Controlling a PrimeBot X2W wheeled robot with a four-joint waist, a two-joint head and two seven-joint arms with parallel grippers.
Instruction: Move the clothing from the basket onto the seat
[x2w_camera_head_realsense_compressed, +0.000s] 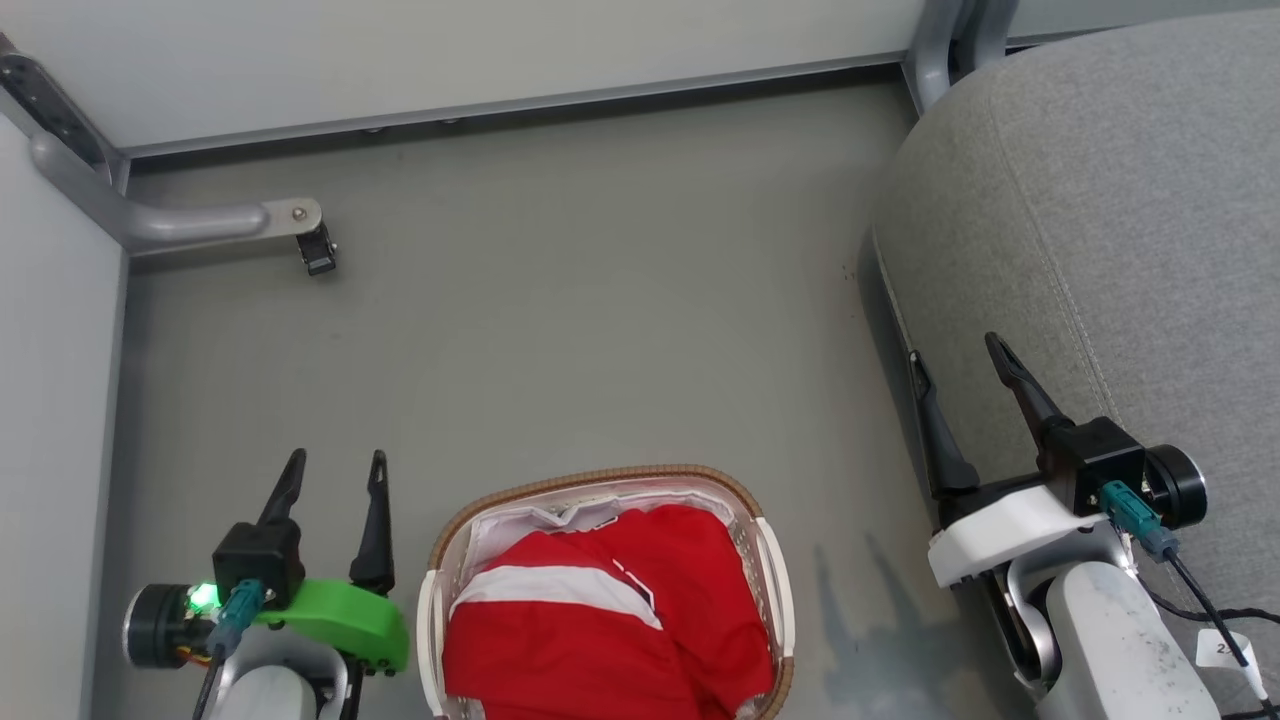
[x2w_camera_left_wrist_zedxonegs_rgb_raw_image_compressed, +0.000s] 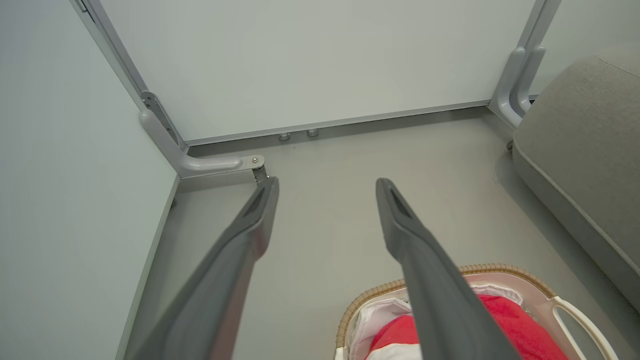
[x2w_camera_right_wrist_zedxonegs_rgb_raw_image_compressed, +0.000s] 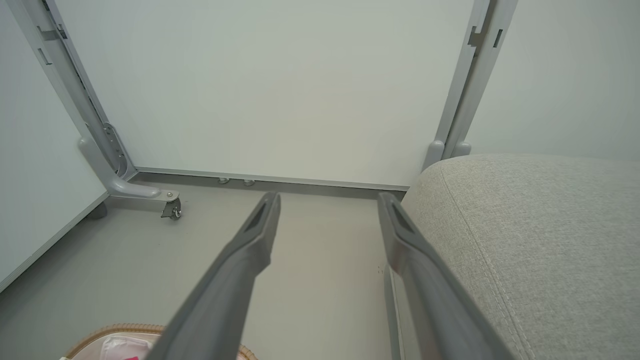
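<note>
Two grippers hang above the grey floor (x2w_camera_head_realsense_compressed: 600, 300), one on each side of the basket.

1. Left gripper (x2w_camera_head_realsense_compressed: 337, 458), green mount: both long dark fingers stand spread wide with nothing between them. It sits just beside the left side of the oval white perforated plastic laundry basket with a brown woven-look rim (x2w_camera_head_realsense_compressed: 600, 472).
2. The basket stands at the near edge of the floor. The red clothing with white stripes (x2w_camera_head_realsense_compressed: 600, 620) lies heaped inside it, over the white fabric liner (x2w_camera_head_realsense_compressed: 500, 530), which shows along the far rim.
3. Right gripper (x2w_camera_head_realsense_compressed: 953, 350), white mount: fingers spread wide, empty. One finger lies over the floor and the other over the large grey fabric-upholstered seat cushion (x2w_camera_head_realsense_compressed: 1100, 200), straddling its left edge. Contact with the fabric cannot be determined.
4. The seat occupies the right side of the floor, apart from the basket, with bare floor between them.
5. A grey metal frame leg with a small black caster (x2w_camera_head_realsense_compressed: 318, 250) stands near the far left corner of the floor.
6. Pale wall panels (x2w_camera_head_realsense_compressed: 500, 50) close the far edge.
</note>
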